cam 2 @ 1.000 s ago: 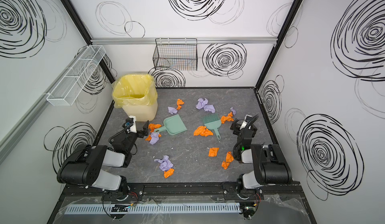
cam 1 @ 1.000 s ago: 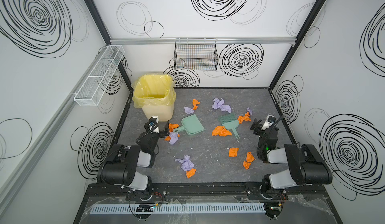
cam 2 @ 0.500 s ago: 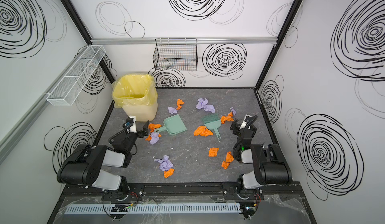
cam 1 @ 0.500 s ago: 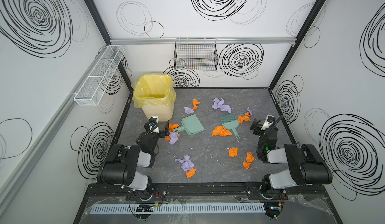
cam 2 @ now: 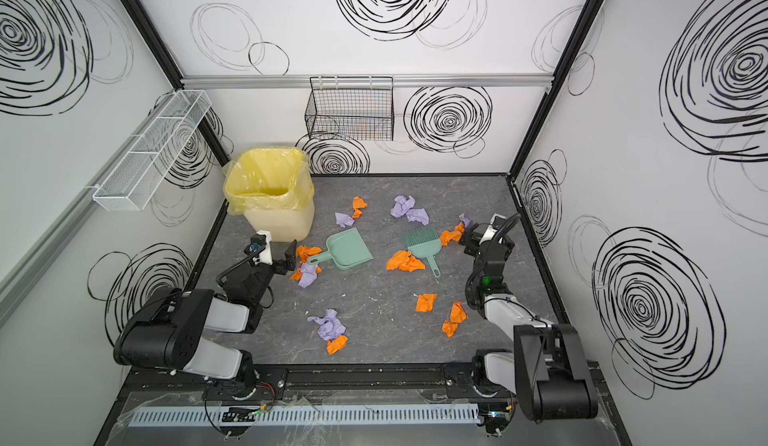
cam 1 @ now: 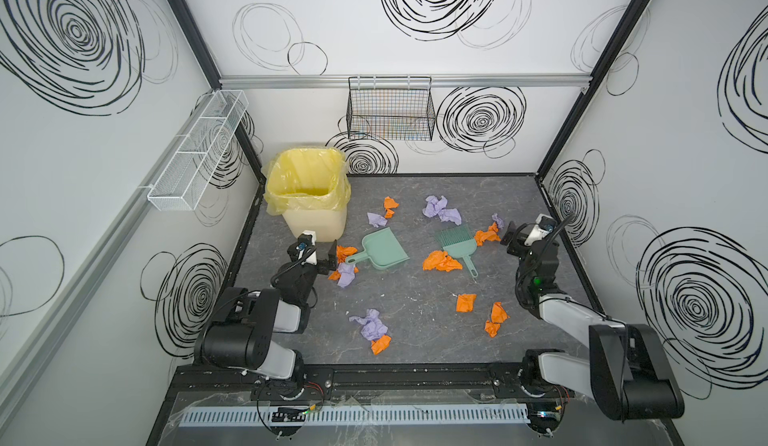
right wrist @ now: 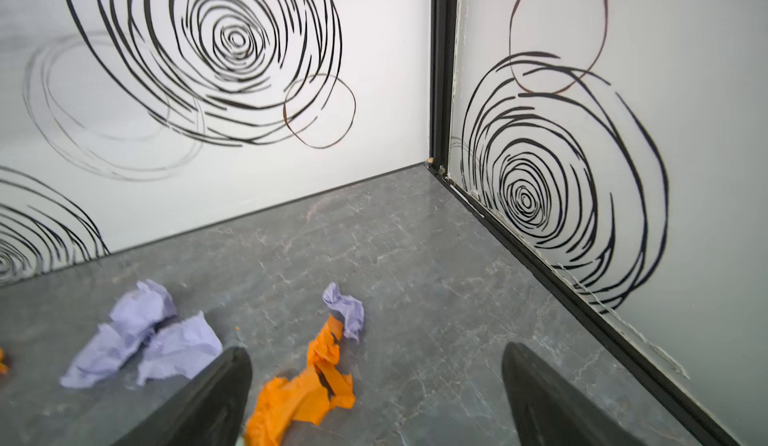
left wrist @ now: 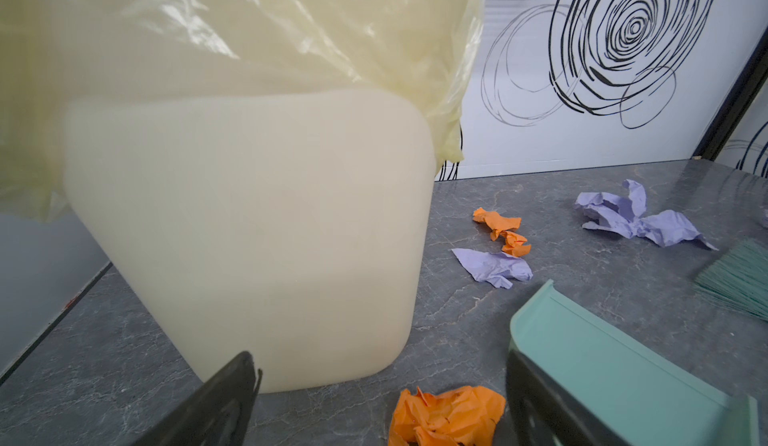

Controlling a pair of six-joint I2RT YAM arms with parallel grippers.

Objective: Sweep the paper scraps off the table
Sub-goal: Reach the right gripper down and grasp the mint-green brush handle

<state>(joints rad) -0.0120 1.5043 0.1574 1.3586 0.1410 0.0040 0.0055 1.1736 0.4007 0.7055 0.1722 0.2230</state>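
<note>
My left hand (cam 1: 331, 258) and right hand (cam 1: 508, 238) stand open, empty. Risk: reaching for the dustpan (cam 1: 384, 251) handle, I may nudge it and scatter nearby paper scraps (cam 1: 345, 275).

The dark grey, veined tabletop (cam 1: 415, 298) carries scattered orange and lilac paper scraps (cam 1: 441, 262), a green dustpan (cam 1: 384, 251), a green brush (cam 1: 455, 242) and a yellow-lined bin (cam 1: 316, 221) in its far left corner.
</note>
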